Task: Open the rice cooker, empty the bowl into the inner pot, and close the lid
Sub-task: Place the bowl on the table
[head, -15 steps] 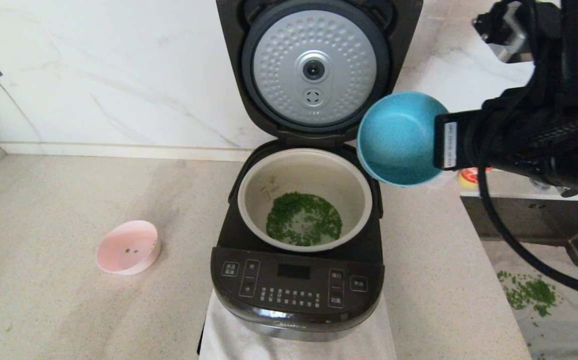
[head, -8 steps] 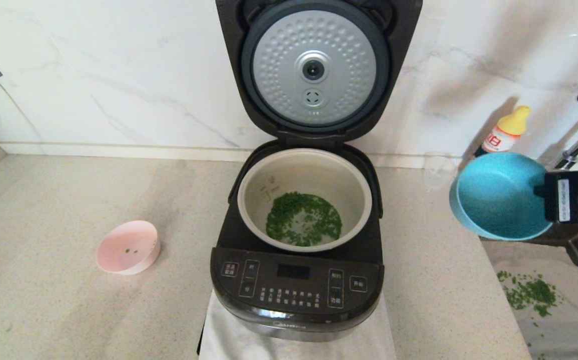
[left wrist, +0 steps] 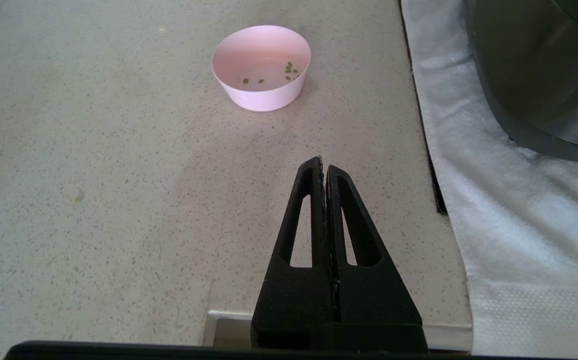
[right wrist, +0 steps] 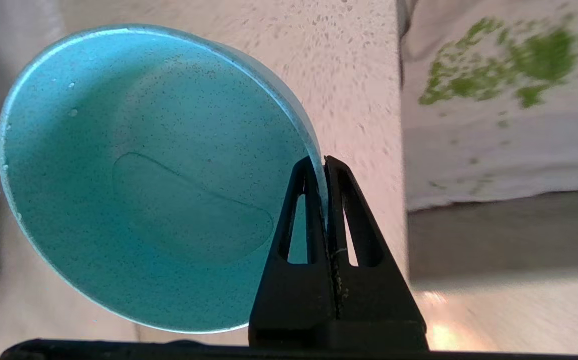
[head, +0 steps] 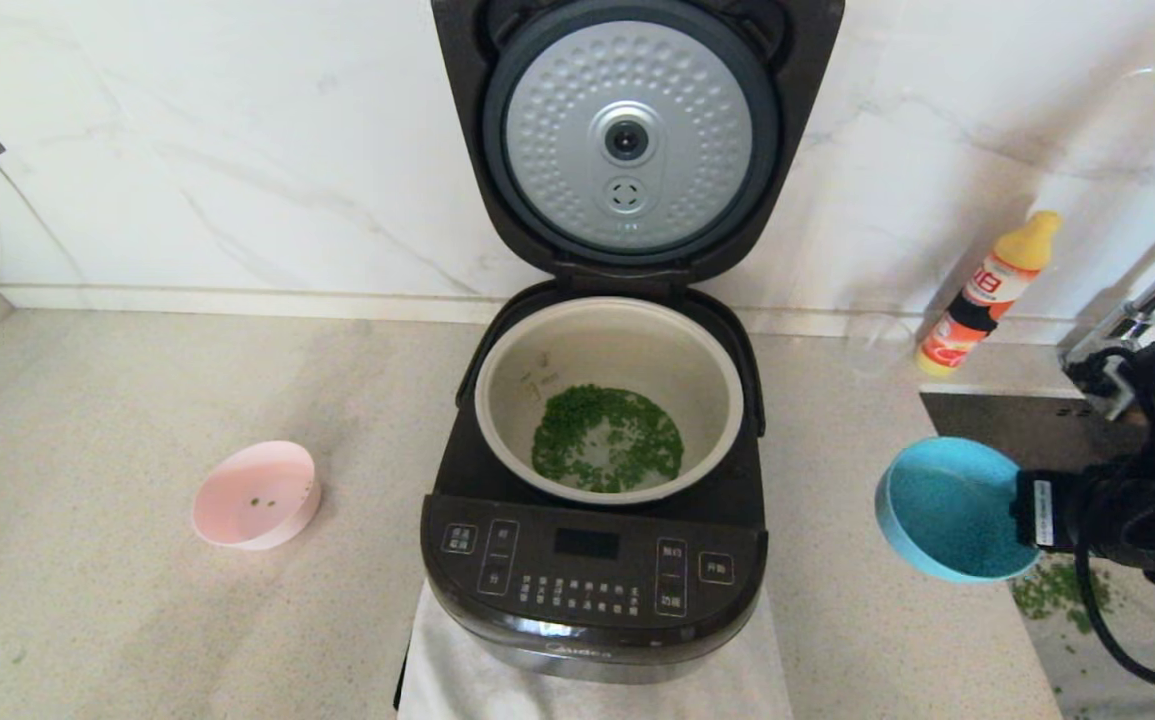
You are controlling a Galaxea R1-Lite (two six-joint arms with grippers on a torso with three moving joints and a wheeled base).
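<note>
Rice cooker (head: 597, 500) sits mid-counter near the front edge, lid (head: 627, 140) upright, inner pot (head: 607, 400) holding green bits. The right gripper (head: 1027, 510) pinches the empty blue bowl (head: 947, 510) by its rim over the counter's right edge. The bowl looks light, stiff and smooth, so it may slip. The left gripper (left wrist: 324, 172) idles closed.

Bright, even daylight; soft shadows on the wall (head: 937, 150); mild sheen on the lid (head: 627, 140); motion blur across the right wrist view's table (right wrist: 359, 75).

right gripper (right wrist: 325, 162) clamped, left gripper (left wrist: 323, 164) closed
</note>
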